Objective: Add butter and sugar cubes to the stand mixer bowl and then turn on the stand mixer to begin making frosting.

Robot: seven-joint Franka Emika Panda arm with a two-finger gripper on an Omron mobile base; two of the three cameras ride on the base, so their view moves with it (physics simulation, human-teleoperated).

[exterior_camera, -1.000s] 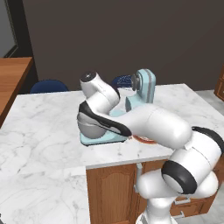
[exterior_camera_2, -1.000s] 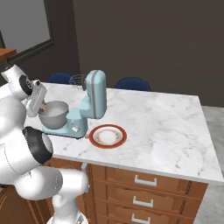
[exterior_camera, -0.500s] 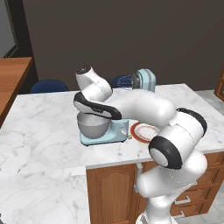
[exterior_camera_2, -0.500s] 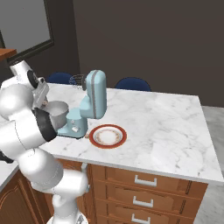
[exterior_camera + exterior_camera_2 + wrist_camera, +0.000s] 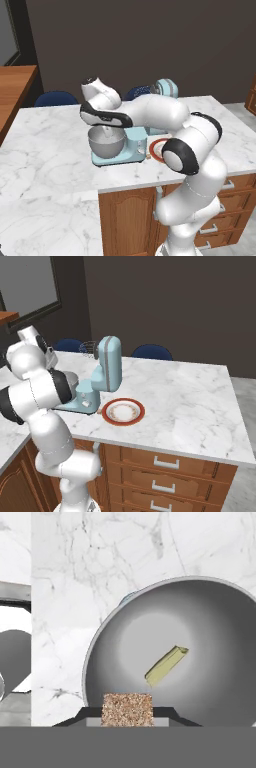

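My hand is pinched on one of the sugar cubes, a tan speckled block held between my two dark fingertips, and it hangs above the stand mixer bowl. What matters now is that the bowl's grey hollow lies straight below and ahead of the cube along my line of sight, with the near rim passing just under my fingertips, so I judge a release here would drop the cube inside rather than onto the marble worktop to one side. The butter already lies in the bowl, a pale yellowish stick slanting across the bottom, just beyond the cube and apart from it. From the left base view, the bowl sits on the flat base of the stand mixer, whose light blue head is tilted back, leaving the bowl's mouth open to me.
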